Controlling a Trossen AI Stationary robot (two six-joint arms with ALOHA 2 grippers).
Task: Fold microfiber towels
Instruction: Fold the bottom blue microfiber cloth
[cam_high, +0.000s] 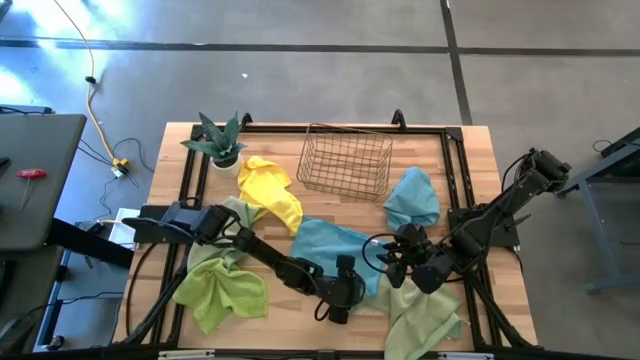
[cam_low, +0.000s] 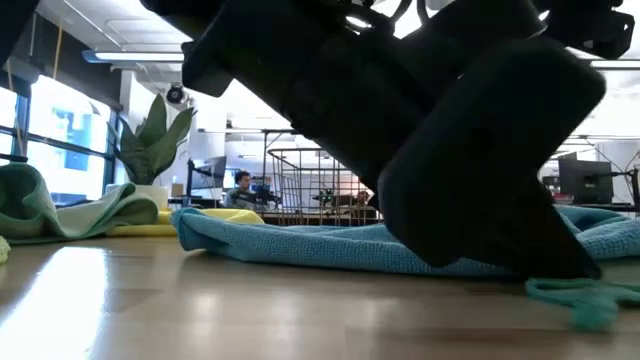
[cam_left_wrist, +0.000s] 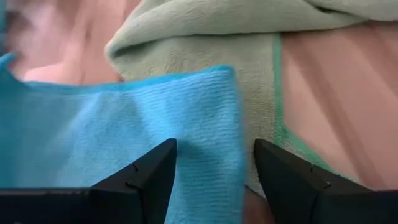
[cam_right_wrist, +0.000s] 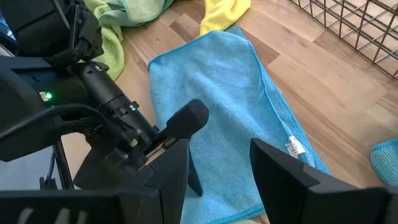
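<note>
Planks of pale wood make up the tabletop (cam_high: 470, 150), which is seen from above framed by black rails on a grey concrete floor (cam_high: 300, 60). A wire basket (cam_high: 346, 162) and a potted plant (cam_high: 220, 143) are set at the far edge. Towels are scattered across it: a yellow towel (cam_high: 270, 190) beside the plant, a blue towel (cam_high: 335, 245) spread at the middle, a second blue towel (cam_high: 413, 198) bunched near the basket, a lime towel (cam_high: 222, 290) on the left and a sage towel (cam_high: 425, 315) at the near right. The left end effector (cam_high: 340, 305) is set at the blue towel's near edge; the right end effector (cam_high: 395, 262) is held just beside its right edge.

At table height, an office with ceiling lights and a seated person (cam_low: 242, 190) is seen beyond the tabletop, and the blue towel is shown lying flat with a rumpled edge.

From the left wrist, the fingers (cam_left_wrist: 143, 180) are seen spread apart over the blue towel's corner, which overlaps the sage towel; nothing is gripped.

From the right wrist, the fingers (cam_right_wrist: 292, 174) are likewise parted above the blue towel. A small white tag (cam_right_wrist: 293, 147) is sewn to its hem; its print cannot be read.
</note>
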